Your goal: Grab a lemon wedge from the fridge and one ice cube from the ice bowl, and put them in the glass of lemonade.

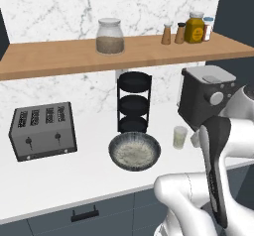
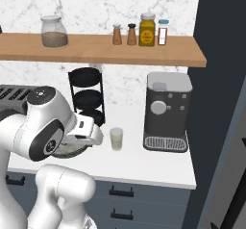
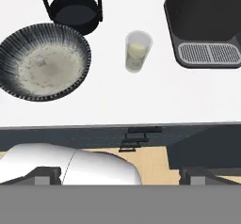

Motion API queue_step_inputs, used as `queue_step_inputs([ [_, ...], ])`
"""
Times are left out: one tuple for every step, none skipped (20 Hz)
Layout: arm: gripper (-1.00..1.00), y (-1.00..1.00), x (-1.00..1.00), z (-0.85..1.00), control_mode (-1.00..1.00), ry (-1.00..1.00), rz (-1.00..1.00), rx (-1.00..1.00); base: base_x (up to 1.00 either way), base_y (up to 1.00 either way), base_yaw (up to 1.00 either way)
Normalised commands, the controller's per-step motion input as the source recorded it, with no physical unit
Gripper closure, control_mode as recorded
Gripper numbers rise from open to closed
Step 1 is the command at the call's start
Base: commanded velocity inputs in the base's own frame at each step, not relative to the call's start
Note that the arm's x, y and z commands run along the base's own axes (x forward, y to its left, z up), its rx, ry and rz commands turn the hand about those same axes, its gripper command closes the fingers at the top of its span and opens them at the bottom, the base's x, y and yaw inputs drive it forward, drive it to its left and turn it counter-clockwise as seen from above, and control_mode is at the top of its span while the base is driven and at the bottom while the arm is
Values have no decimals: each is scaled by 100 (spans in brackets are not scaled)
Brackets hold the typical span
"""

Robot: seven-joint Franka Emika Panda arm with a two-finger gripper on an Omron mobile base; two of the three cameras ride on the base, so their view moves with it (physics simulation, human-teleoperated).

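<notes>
Here is the white worktop (image 1: pixel 74 175), and the ice bowl (image 1: pixel 134 151) sits at the centre of the left base view, dark speckled rim and pale inside, right in front of the black three-tier rack (image 1: pixel 134 102). Just to its right, apart from it, stands the glass of lemonade (image 1: pixel 179 137), a small clear tumbler with pale yellow-green liquid, between the bowl and the dark coffee machine (image 1: pixel 206 98). In the hand view the bowl fills the upper left, the glass stands upper centre, and the machine's drip grille sits upper right. The fridge (image 2: pixel 221 103) runs tall and dark down the right side of the right base view. The white arm (image 2: pixel 43 127) bulks in the lower left there, hiding part of the bowl. The jaws are spread wide with nothing between them; their dark fingertips (image 3: pixel 47 175) poke up at the bottom of the hand view, over the worktop's front edge and the drawers. A toaster (image 1: pixel 43 130) sits at left; a lidded jar (image 1: pixel 109 35) rests on the wooden shelf (image 1: pixel 59 54).
</notes>
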Motion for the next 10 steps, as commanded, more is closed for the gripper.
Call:
queue_step_inputs([
  [-100,55,-9,0,-100,-3,0,11,0,0,0],
  [-100,61,0,0,-100,0,0,9,0,0,0],
  [-100,51,0,-10,-100,0,0,9,0,0,0],
  [-100,19,2,-9,-100,0,0,12,0,0,0],
  [-100,0,2,0,-100,0,0,15,0,0,0],
  [-100,0,0,0,-100,0,0,12,0,0,0],
  [-100,0,0,0,-100,0,0,1,0,0,0],
  [-100,0,0,0,-100,0,0,0,0,0,0],
  [-100,0,0,0,-100,0,0,0,0,0,0],
  [-100,0,0,0,-100,0,0,0,0,0,0],
])
